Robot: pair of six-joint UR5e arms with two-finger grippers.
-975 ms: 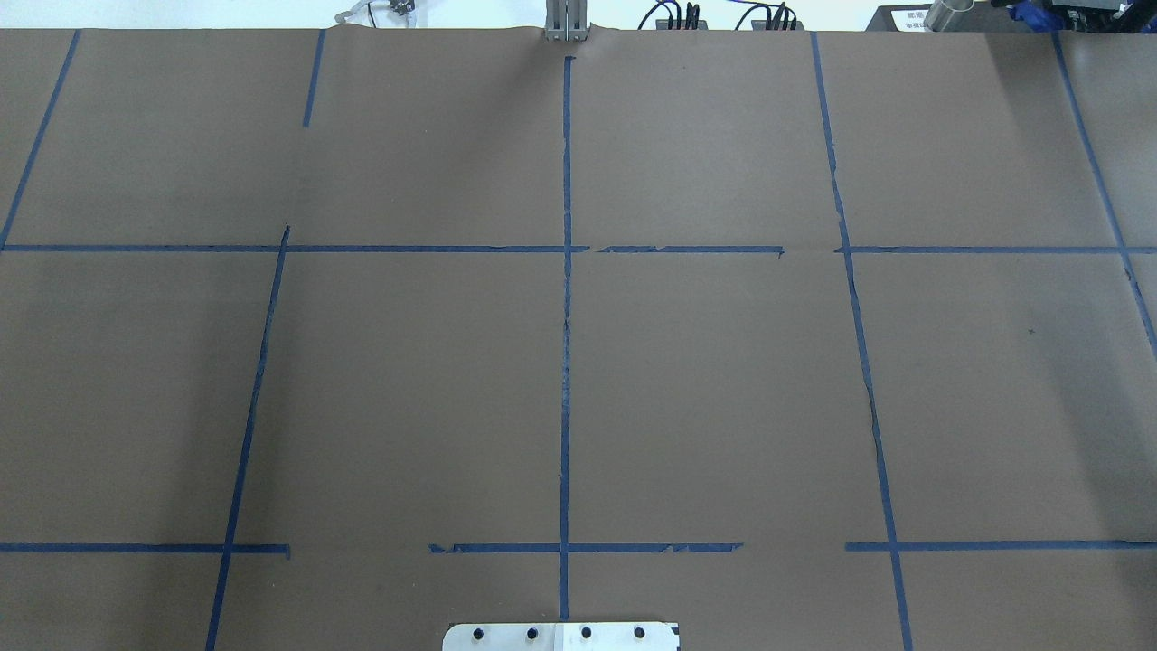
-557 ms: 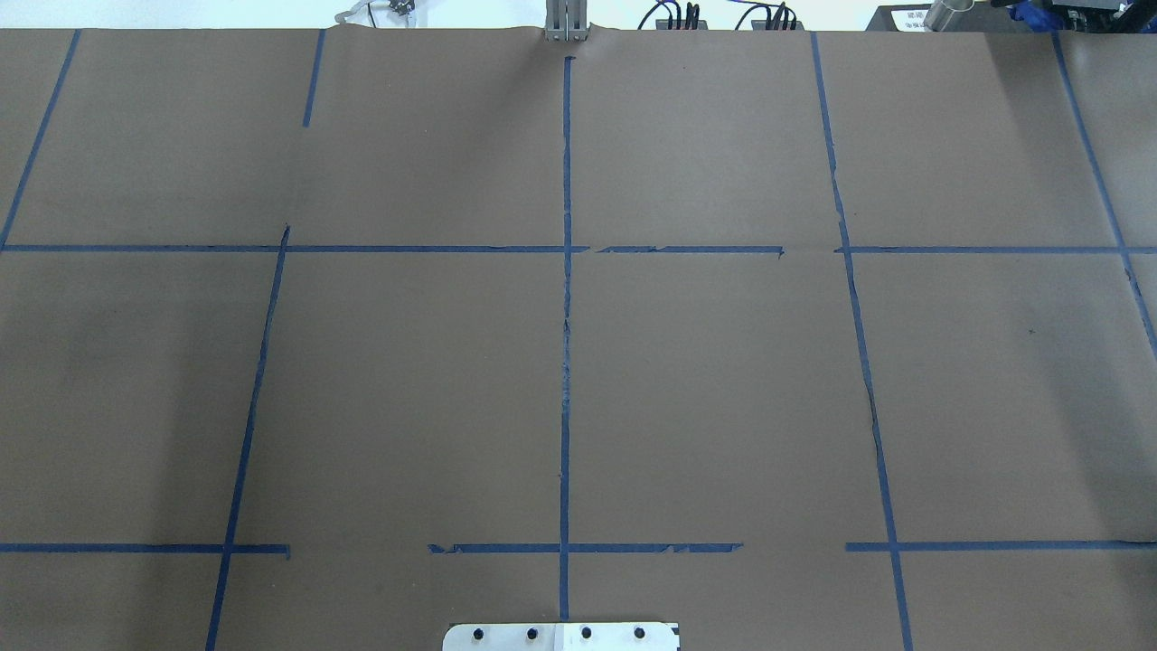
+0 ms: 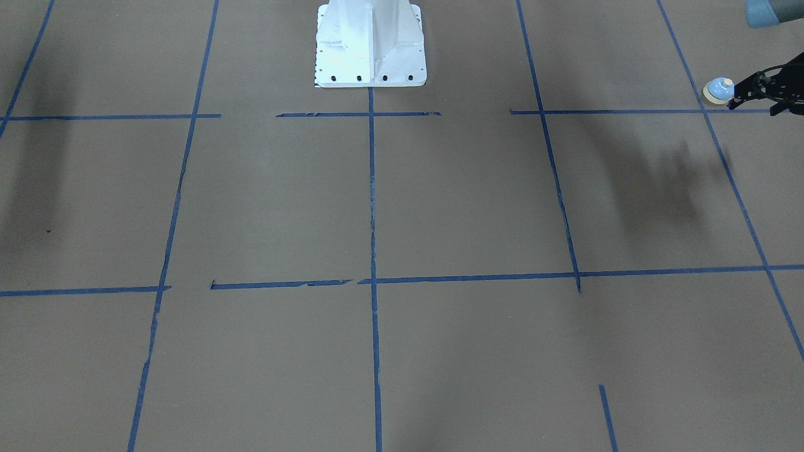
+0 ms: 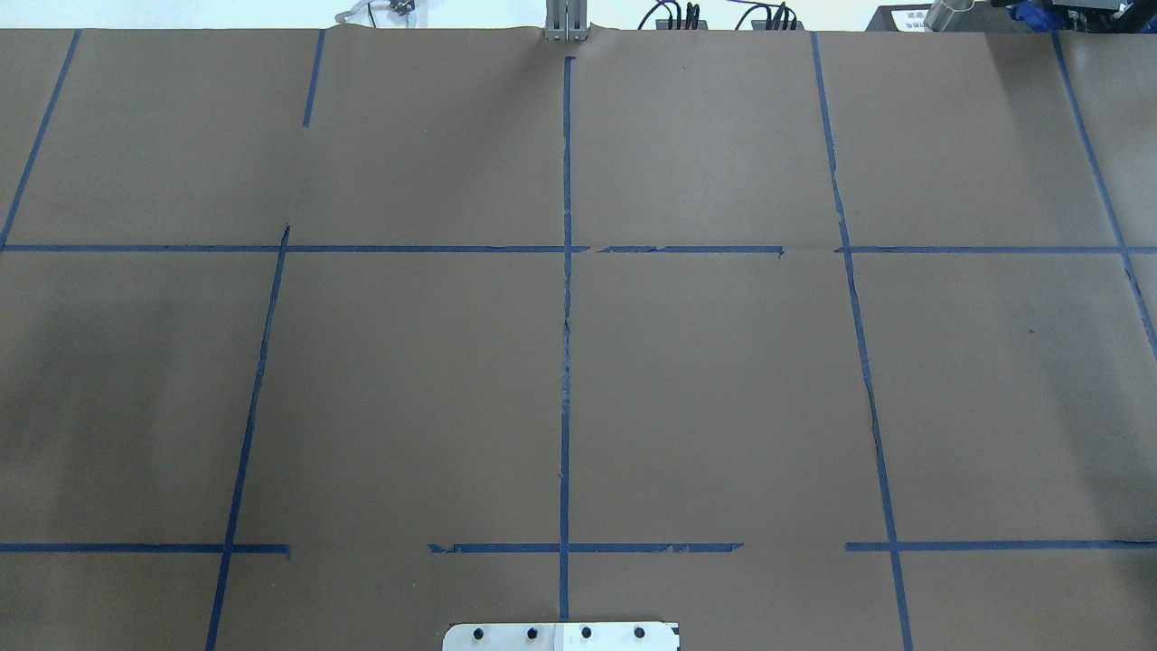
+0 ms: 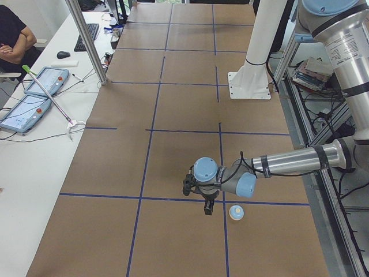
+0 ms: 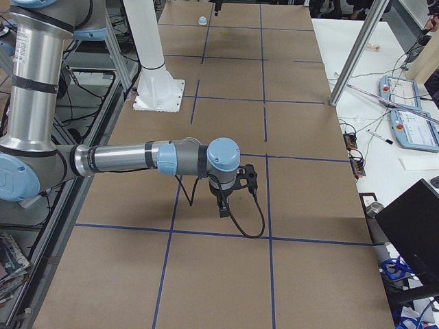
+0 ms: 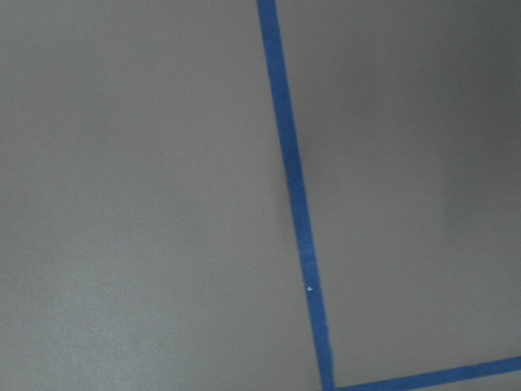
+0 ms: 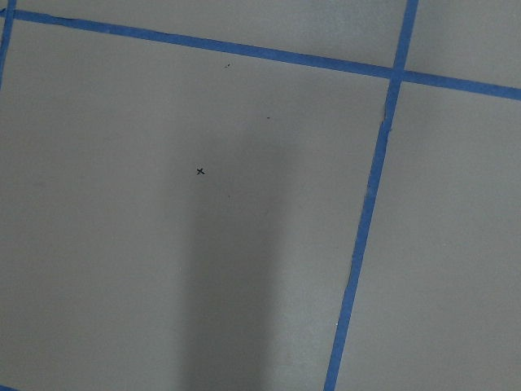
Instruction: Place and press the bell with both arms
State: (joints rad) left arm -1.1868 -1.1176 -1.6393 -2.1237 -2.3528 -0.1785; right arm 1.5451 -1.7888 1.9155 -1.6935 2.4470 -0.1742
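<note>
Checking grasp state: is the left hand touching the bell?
Apart. Exterior left view shows bare table between the left hand and the bell.

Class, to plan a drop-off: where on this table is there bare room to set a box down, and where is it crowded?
Bare: the squares flanking the centre tape line, before the pedestal. Crowded: the left end, bell beside the jaws of the left arm; the right arm reaches over the right end.
</note>
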